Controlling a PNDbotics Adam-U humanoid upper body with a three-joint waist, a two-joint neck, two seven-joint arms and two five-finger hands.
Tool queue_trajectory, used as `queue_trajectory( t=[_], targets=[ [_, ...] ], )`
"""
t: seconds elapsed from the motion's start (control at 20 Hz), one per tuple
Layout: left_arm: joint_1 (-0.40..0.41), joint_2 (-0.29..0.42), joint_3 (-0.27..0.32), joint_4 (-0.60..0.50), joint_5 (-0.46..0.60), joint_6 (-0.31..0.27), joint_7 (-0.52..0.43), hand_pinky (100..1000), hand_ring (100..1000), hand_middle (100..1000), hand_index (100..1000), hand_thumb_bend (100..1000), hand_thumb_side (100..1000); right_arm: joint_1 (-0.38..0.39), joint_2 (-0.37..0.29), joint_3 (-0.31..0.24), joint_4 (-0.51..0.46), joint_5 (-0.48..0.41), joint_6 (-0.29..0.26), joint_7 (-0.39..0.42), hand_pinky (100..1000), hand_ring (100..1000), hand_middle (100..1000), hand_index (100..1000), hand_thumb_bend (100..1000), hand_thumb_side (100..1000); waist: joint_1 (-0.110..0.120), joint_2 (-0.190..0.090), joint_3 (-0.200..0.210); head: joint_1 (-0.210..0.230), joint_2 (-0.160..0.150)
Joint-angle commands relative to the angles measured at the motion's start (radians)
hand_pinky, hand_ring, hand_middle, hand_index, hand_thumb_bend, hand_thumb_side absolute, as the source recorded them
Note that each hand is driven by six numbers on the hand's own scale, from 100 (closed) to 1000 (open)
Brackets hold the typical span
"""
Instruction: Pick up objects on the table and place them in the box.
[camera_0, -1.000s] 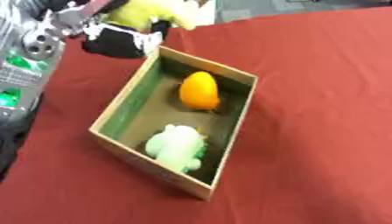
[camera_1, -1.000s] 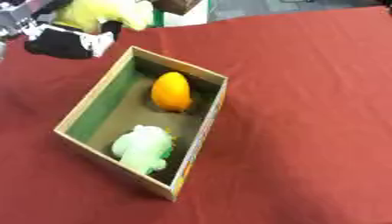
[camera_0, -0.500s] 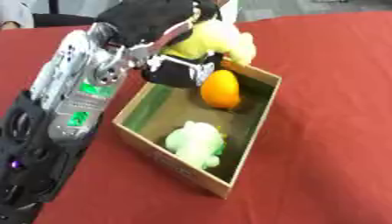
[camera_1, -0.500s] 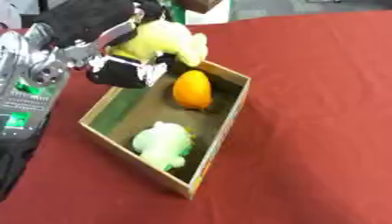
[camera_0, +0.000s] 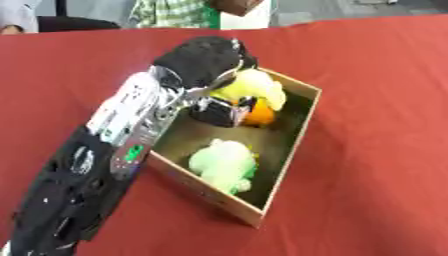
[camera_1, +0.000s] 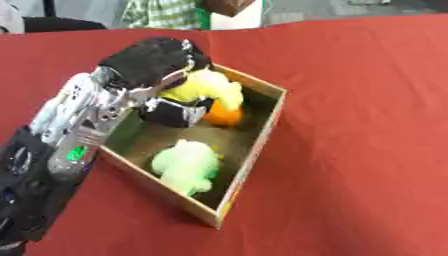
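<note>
On the red cloth-covered table (camera_0: 376, 100) sits a shallow open cardboard box (camera_0: 293, 127) with a dark green lining, turned at an angle so one corner points toward the near edge. The robot's left hand (camera_0: 203, 60), black with silver joints, reaches in from the lower left along its long arm and hangs over the far end of the box. Its fingers (camera_0: 219, 111) are curled around a soft yellow plush toy (camera_0: 254, 87), gripping it from above and from the side, so the toy bulges out past the hand toward the box's far right wall. The toy is inside the box's outline, low over the far corner; whether it already rests on the bottom I cannot tell, because the hand covers its underside. Just beneath and beside the yellow toy, an orange rounded object (camera_0: 260, 115) peeks out, touching or nearly touching the toy and partly hidden by the fingers. Nearer the front of the box lies a pale green plush toy (camera_0: 224, 165), apart from the hand and resting on the box floor close to the near left wall. The right hand shows in neither view.
</note>
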Motion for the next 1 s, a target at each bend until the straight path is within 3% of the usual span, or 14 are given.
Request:
queue_trajectory(
  t=[0.05,0.25,0.45,0.5,0.55,0.65,0.7,0.8,0.85,1.0],
  targets=[
    [-0.012,-0.012,-0.005,0.058,-0.017,-0.014,-0.017,414,506,477,479,100,294,-0.006,-0.013,-0.005,-0.016,-0.002,0.001,-0.001,907,825,758,932,100,873,-0.006,-0.022,-0.002,-0.006,-0.009],
    [-0.009,-0.021,-0.012,0.108,-0.026,-0.038,-0.059,472,587,579,603,100,265,-0.004,-0.012,-0.006,-0.016,-0.001,0.002,-0.002,907,825,758,932,100,873,-0.005,-0.022,-0.003,-0.012,-0.011],
    [-0.007,-0.021,-0.014,0.129,-0.044,-0.067,-0.127,591,725,752,807,100,231,-0.003,-0.011,-0.007,-0.016,-0.001,0.002,-0.003,907,826,758,932,100,873,-0.006,-0.023,-0.003,-0.017,-0.009],
    [-0.007,-0.021,-0.013,0.133,-0.054,-0.077,-0.149,638,776,809,882,100,347,-0.003,-0.011,-0.007,-0.016,-0.002,0.002,-0.003,907,826,758,932,100,873,-0.006,-0.023,-0.003,-0.019,-0.007],
    [-0.007,-0.020,-0.012,0.135,-0.063,-0.087,-0.170,656,797,831,900,100,383,-0.003,-0.012,-0.008,-0.016,-0.002,0.002,-0.003,908,826,758,932,100,873,-0.006,-0.024,-0.003,-0.021,-0.006],
    [-0.007,-0.018,-0.006,0.134,-0.084,-0.103,-0.203,714,858,884,944,147,550,-0.003,-0.012,-0.008,-0.016,-0.002,0.001,-0.003,908,826,758,931,100,874,-0.007,-0.024,-0.002,-0.027,-0.004],
    [-0.007,-0.017,-0.003,0.131,-0.092,-0.109,-0.213,735,875,898,957,230,633,-0.003,-0.012,-0.007,-0.016,-0.002,0.001,-0.003,908,826,758,931,100,874,-0.007,-0.024,-0.002,-0.029,-0.004],
    [-0.007,-0.015,0.005,0.122,-0.107,-0.111,-0.218,786,909,928,992,479,936,-0.003,-0.012,-0.007,-0.016,-0.003,0.001,-0.003,908,826,758,931,100,874,-0.008,-0.025,-0.001,-0.035,-0.006],
    [-0.007,-0.014,0.010,0.117,-0.113,-0.108,-0.215,793,913,932,995,515,987,-0.003,-0.012,-0.007,-0.016,-0.003,0.001,-0.003,908,826,758,931,100,874,-0.009,-0.025,-0.001,-0.040,-0.006],
    [-0.007,-0.009,0.024,0.098,-0.127,-0.088,-0.190,802,918,935,993,498,1000,-0.003,-0.012,-0.008,-0.016,-0.004,0.000,-0.003,908,827,758,931,100,874,-0.010,-0.026,0.001,-0.060,-0.006]
  ],
)
